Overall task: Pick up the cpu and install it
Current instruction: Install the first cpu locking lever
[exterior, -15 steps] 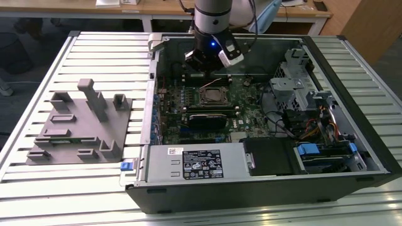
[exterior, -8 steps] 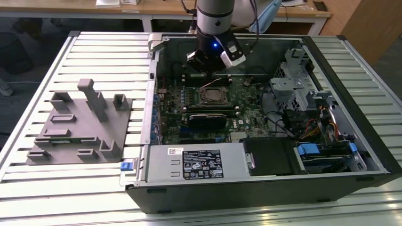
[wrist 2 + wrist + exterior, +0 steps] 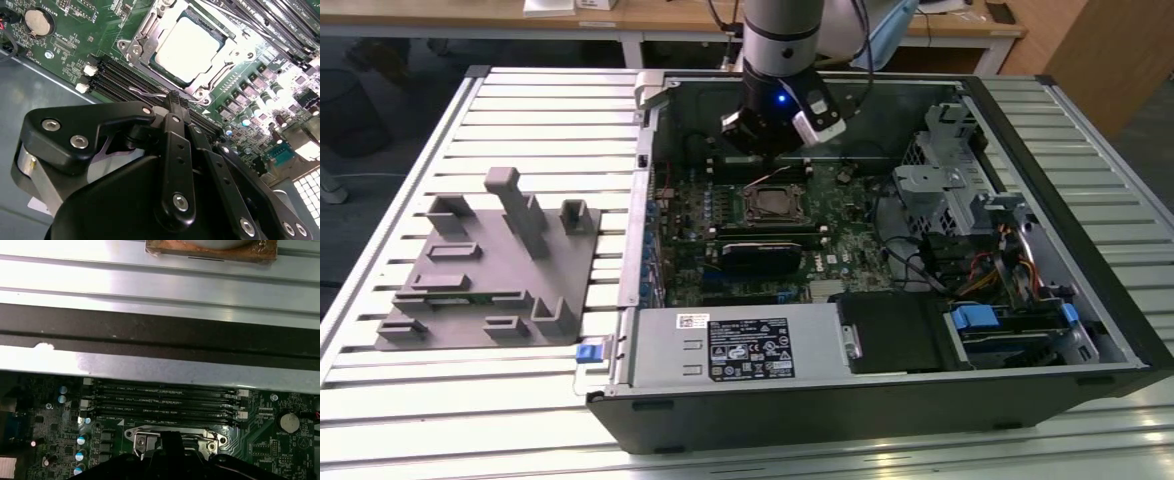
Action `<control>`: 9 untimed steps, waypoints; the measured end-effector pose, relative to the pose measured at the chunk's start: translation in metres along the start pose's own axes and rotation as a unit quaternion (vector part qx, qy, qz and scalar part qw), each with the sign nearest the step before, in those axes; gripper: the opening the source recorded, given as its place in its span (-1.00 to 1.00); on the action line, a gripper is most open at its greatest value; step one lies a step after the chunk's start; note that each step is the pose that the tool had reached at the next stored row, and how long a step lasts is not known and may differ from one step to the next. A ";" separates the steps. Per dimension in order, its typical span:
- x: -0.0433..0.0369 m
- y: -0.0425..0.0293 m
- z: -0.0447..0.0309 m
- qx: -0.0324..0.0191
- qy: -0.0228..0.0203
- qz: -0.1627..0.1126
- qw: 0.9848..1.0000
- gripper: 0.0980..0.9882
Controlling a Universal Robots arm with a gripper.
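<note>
The end effector [image 3: 176,100] was seen in the second wrist view with its black fingers [image 3: 178,145] drawn together to a narrow tip, and nothing could be made out held between them. In the exterior view it [image 3: 774,150] was poised inside the open computer case [image 3: 1067,330], above the far edge of the motherboard [image 3: 841,250] and just behind the socket [image 3: 777,203].

The cpu [image 3: 187,47] was found already lying in that socket, its pale silvery top framed by the metal load plate [image 3: 137,42] in the second wrist view. The same metal frame [image 3: 175,437] was visible in the first wrist view, beside the row of black memory slots [image 3: 165,402], with a coin battery [image 3: 287,422] off to one side.

The placing step was judged to be done or nearly so, since the chip was sitting in its seat and the closed tip hung close above the retention lever [image 3: 150,92]. Whether the frame had been latched down could not be told. The remaining work was judged to call for a fine, careful push near the lever, with the delicate socket kept clear.

On the slatted surface [image 3: 520,100], at the exterior view's left, a grey plastic holder [image 3: 494,270] stood well apart from the case.
</note>
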State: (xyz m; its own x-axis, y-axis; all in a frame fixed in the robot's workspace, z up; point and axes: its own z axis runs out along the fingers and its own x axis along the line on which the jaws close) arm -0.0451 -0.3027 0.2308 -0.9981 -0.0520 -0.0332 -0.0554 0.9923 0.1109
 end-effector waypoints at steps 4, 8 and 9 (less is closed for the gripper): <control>-0.0005 0.0004 0.0005 0.000 0.000 0.000 1.000 -0.98; -0.0018 0.0003 0.0010 0.000 0.000 0.000 1.000 -0.98; -0.0024 0.0003 0.0012 0.000 0.000 0.000 1.000 -0.98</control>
State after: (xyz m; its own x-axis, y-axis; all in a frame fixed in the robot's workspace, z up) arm -0.0427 -0.3022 0.2297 -0.9981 -0.0521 -0.0333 -0.0555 0.9923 0.1108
